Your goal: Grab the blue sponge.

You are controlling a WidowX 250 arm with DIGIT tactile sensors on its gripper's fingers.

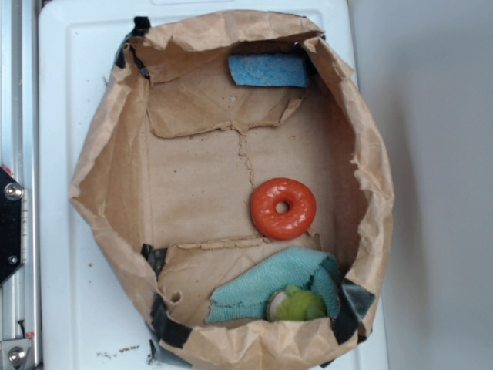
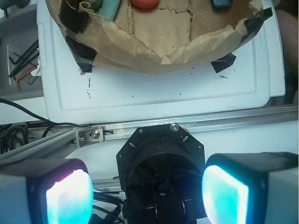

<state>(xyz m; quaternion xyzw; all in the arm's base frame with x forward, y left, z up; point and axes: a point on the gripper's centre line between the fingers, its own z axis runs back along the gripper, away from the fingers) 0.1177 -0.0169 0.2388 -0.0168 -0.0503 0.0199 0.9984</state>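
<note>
The blue sponge [image 1: 269, 69] lies flat at the far end of a brown paper-lined tray [image 1: 115, 154], tucked under the folded paper rim. In the wrist view only a sliver of the blue sponge [image 2: 220, 3] shows at the top edge. My gripper [image 2: 147, 196] is open, its two glowing pads wide apart with nothing between them. It hangs over the black robot base [image 2: 161, 158], well outside the tray and far from the sponge. The exterior view does not show the gripper.
An orange ring [image 1: 283, 208] lies in the tray's middle. A pale teal cloth [image 1: 269, 285] and a green object [image 1: 299, 306] sit at the near end. The tray rests on a white board [image 2: 163, 93]. An aluminium rail [image 2: 187, 126] and cables [image 2: 18, 135] lie beside the base.
</note>
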